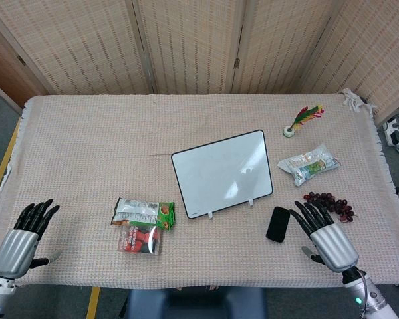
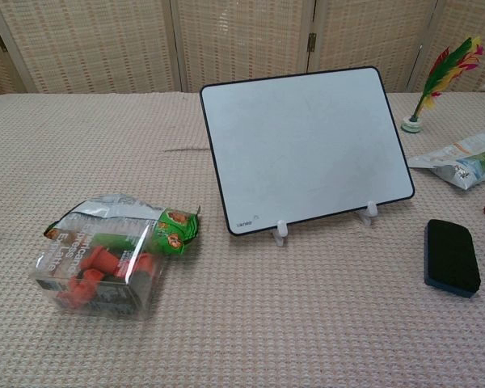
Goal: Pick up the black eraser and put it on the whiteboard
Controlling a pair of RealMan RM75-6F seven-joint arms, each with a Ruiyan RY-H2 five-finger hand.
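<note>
Beige woven cloth covers the table (image 1: pixel 86 146) in the head view, with folding wicker screens behind it. Near the middle stands a rectangular whiteboard with a black frame (image 1: pixel 221 173), leaning back on small white feet. The flat black rectangular eraser (image 1: pixel 278 224) lies on the cloth to the board's lower right, apart from it. The right hand (image 1: pixel 322 232) rests at the near right edge, empty, fingers spread, fingertips just beside the eraser; whether they touch it I cannot tell. The left hand (image 1: pixel 23 236) sits at the near left corner, also empty with fingers apart. A green and silver snack packet (image 1: pixel 145 212) lies left of the board, touching a clear plastic box of red pieces (image 1: pixel 139 239) below it. To the right are a crinkled white and green food bag (image 1: pixel 309 165), a bunch of dark red grapes (image 1: pixel 331 203), and a feathered shuttlecock in red, yellow and green (image 1: pixel 302 119)

From the chest view, the whiteboard (image 2: pixel 307 145) tilts backward on its feet, the eraser (image 2: pixel 451 255) lies flat at the right, and the clear box (image 2: pixel 97 275) sits at the left against the snack packet (image 2: pixel 145 222). The shuttlecock (image 2: pixel 440 77) stands upright at the far right. Neither hand shows here
</note>
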